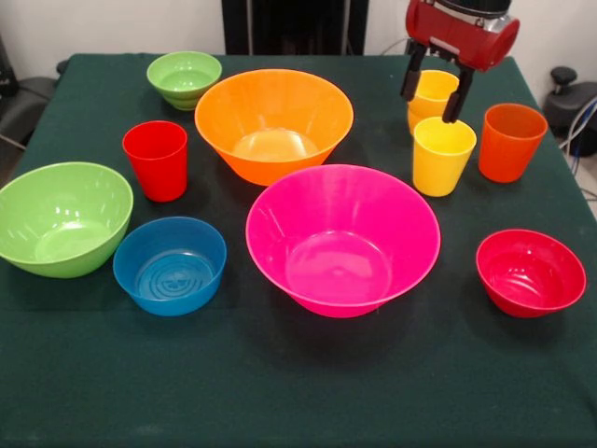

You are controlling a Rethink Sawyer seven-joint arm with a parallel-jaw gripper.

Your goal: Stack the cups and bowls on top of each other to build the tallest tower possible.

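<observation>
My gripper (432, 108) hangs open at the back right, its two black fingers (411, 79) straddling the rim of the rear yellow cup (434, 89); contact cannot be judged. A second yellow cup (443, 159) stands just in front of it, with the orange cup (510, 142) to its right. The red cup (156, 161) stands at the left. The large pink bowl (342, 238) sits in the middle, the large orange bowl (273, 121) behind it. A green bowl (63, 217), a blue bowl (170, 264), a red bowl (530, 273) and a small green bowl (184, 77) each stand alone and upright.
Everything rests on a table (280, 392) covered in dark green cloth. Dark equipment (569, 98) sits beyond the right edge, and a black chair-like shape (19, 107) beyond the left edge.
</observation>
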